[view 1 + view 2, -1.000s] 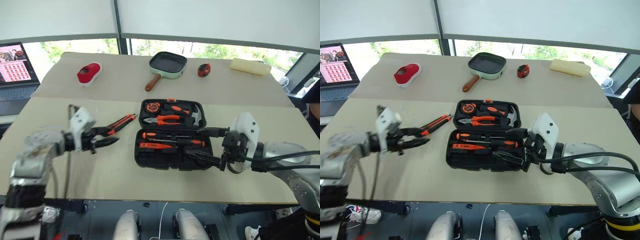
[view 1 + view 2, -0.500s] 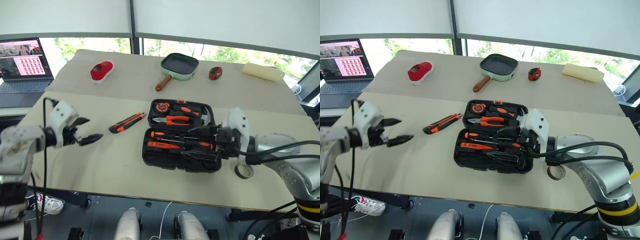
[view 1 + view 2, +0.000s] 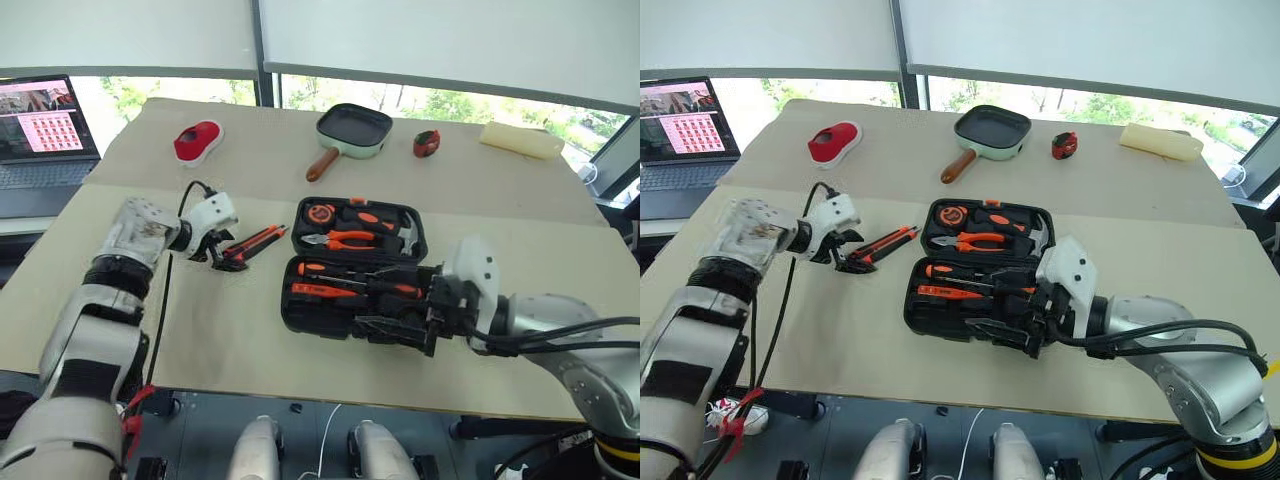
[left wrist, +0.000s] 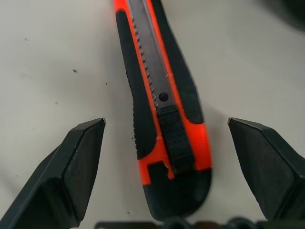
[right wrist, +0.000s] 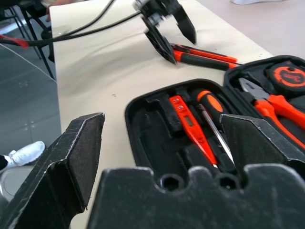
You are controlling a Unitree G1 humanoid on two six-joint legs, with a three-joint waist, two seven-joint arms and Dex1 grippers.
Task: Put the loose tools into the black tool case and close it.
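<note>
Progress looks partial. Nearest, the right claw (image 3: 1025,322) hangs spread wide and empty over the near edge of the black tool case (image 3: 940,318), which lies open on the tabletop (image 3: 870,340). Its near half already carries two screwdrivers (image 3: 355,278) and a slim orange tester screwdriver (image 3: 318,291); the far half holds pliers (image 3: 345,239) and a hammer (image 3: 408,233). Beside the case on the left lies the utility knife (image 4: 162,109), still loose on the tabletop. The left claw (image 3: 224,256) is spread open and empty, one finger on either side of the knife's handle end, not yet closed on it. I judge that picking up and seating the knife, and shutting the lid, remain. Whether a tape roll still waits outside, I cannot tell.
</note>
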